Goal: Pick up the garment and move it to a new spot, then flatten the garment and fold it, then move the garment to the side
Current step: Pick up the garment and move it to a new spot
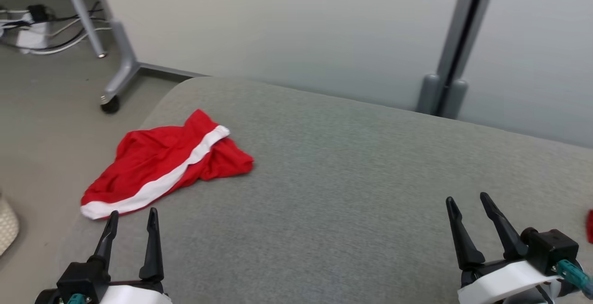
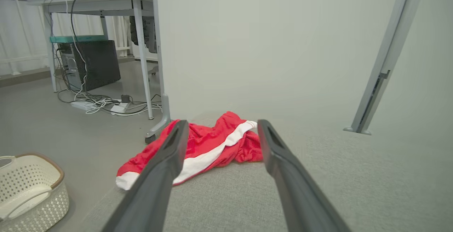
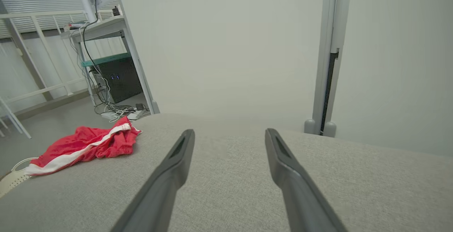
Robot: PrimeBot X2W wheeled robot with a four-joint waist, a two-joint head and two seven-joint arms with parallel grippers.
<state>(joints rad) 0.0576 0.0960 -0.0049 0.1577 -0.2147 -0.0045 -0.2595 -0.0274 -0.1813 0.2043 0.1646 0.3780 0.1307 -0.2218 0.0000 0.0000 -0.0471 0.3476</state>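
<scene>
Well, garment (image 1: 167,165) at cushion (image 1: 352,193) edge.

Pale wall (image 1: 301,26), grey floor (image 1: 41,123), and a desk (image 2: 95,4) (cables (image 2: 102,103) tangled beneath) at left.

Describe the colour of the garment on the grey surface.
The garment is red with a white stripe and white hem; clearest in the head view.
</scene>
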